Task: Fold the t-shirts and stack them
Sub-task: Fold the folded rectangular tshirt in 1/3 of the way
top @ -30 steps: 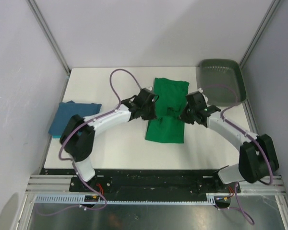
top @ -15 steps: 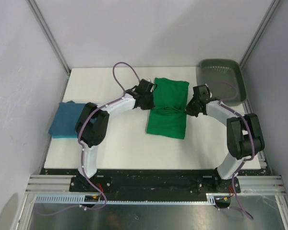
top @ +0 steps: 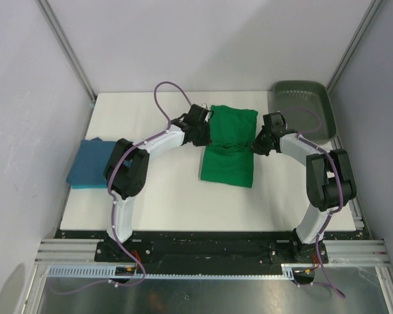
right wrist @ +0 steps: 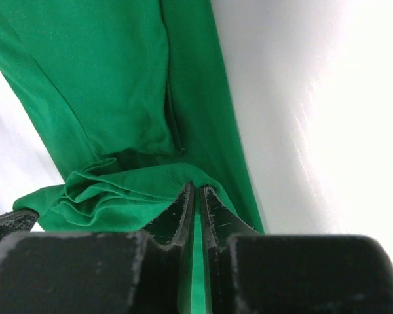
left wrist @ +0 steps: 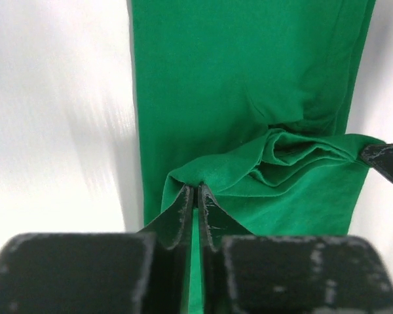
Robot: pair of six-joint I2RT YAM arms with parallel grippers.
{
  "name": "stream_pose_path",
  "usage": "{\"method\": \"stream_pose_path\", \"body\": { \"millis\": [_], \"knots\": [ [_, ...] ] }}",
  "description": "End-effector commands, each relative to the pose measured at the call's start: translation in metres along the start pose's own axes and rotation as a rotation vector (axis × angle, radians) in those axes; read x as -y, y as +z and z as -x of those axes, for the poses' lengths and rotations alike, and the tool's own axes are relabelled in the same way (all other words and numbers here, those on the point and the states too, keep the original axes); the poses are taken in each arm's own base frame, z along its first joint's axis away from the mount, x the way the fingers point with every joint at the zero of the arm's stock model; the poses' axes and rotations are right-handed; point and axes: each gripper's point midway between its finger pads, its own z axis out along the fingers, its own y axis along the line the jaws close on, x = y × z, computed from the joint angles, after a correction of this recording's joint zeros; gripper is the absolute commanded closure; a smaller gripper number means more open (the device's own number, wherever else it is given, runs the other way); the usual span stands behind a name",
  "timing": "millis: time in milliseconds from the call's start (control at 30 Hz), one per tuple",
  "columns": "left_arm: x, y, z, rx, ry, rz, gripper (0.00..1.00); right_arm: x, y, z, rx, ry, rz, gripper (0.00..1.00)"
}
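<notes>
The emerald green t-shirt (top: 229,145) lies lengthwise in the middle of the table, partly folded, with a bunched ridge across its middle. My left gripper (top: 208,136) is shut on its left edge; the wrist view shows the cloth (left wrist: 249,118) pinched at the tips of my left gripper (left wrist: 196,190). My right gripper (top: 254,142) is shut on its right edge, with cloth (right wrist: 105,98) pinched between the tips of my right gripper (right wrist: 196,190). The teal blue t-shirt (top: 92,163) lies folded at the table's left edge.
A dark grey-green plastic tray (top: 302,111) sits at the back right corner of the table. The white table (top: 164,196) is walled by grey panels on the left, back and right.
Both grippers have carried the near half of the green shirt away from me, toward its far half. The arms have stretched out and the fold ridge has moved back.
</notes>
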Motion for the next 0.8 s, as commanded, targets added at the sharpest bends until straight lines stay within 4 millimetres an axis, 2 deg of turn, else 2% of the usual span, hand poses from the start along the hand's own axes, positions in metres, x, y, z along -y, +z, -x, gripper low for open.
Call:
{"method": "stream_pose_path", "body": {
  "millis": [0, 67, 100, 167, 233, 300, 433, 500, 667, 767],
  "knots": [
    [0.003, -0.002, 0.026, 0.041, 0.028, -0.044, 0.77, -0.021, -0.003, 0.027, 0.052, -0.044, 0.055, 0.82],
    [0.003, -0.008, 0.034, 0.056, 0.051, -0.063, 0.5, -0.025, -0.009, 0.033, 0.063, -0.064, 0.056, 0.65],
    [0.004, -0.013, 0.039, 0.068, 0.065, -0.071, 0.42, -0.027, -0.013, 0.036, 0.072, -0.073, 0.059, 0.58],
    [0.005, -0.025, 0.046, 0.091, 0.085, -0.082, 0.33, -0.032, -0.023, 0.041, 0.088, -0.088, 0.068, 0.5],
    [0.007, -0.039, 0.049, 0.106, 0.09, -0.094, 0.32, -0.038, -0.035, 0.042, 0.101, -0.107, 0.072, 0.49],
    [0.009, -0.051, 0.044, 0.103, 0.078, -0.113, 0.38, -0.042, -0.043, 0.036, 0.104, -0.134, 0.066, 0.52],
    [0.015, -0.064, 0.016, 0.046, 0.058, -0.157, 0.64, -0.049, -0.048, 0.011, 0.058, -0.177, 0.055, 0.66],
    [0.018, -0.068, -0.002, 0.014, 0.052, -0.179, 0.75, -0.045, -0.05, -0.002, 0.041, -0.192, 0.012, 0.69],
    [0.023, -0.071, -0.051, -0.095, 0.016, -0.268, 0.94, -0.042, -0.056, -0.047, -0.031, -0.2, 0.016, 0.76],
    [0.022, -0.07, -0.079, -0.157, 0.013, -0.289, 0.99, -0.034, -0.059, -0.072, -0.078, -0.185, 0.028, 0.78]
  ]
}}
